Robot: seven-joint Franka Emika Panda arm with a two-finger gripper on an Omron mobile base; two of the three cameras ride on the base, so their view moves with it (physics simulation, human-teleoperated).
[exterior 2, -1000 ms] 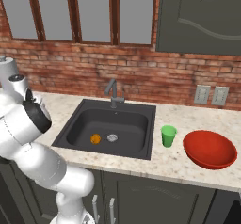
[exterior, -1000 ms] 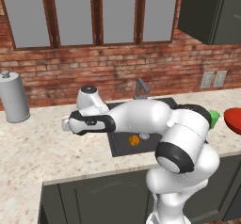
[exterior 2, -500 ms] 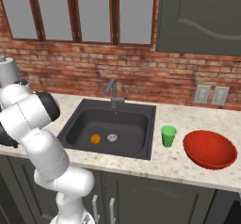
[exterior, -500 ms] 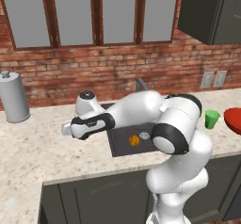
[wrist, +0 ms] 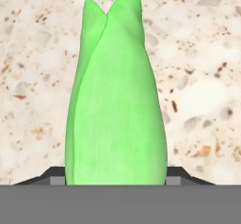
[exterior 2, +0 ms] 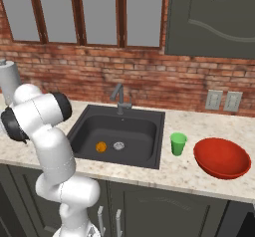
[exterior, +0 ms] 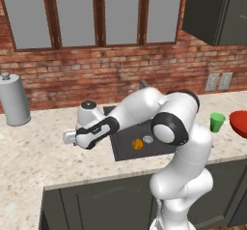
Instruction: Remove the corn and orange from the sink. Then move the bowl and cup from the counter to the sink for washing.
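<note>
- Corn [wrist: 116,96] base is sitting hidden between the finger tips [wrist: 52,175]
- Gripper [wrist: 116,177] is clamping it over the speckled counter [wrist: 202,77]
- Long axis is pointing to 12 o'clock, split tip leading

No legible text, labels, brands, numbers, signs anywhere.

Lighting is even and diffuse in all three views, with no single source I can identify. My arm [exterior: 144,113] casts no clear shadow on the counter [exterior: 34,151]. The sink [exterior 2: 119,131] basin reads dark but legible. No glare, no edge distortion. In my hand view the corn [wrist: 115,100] is sharp, with soft shading along its left side.
</note>
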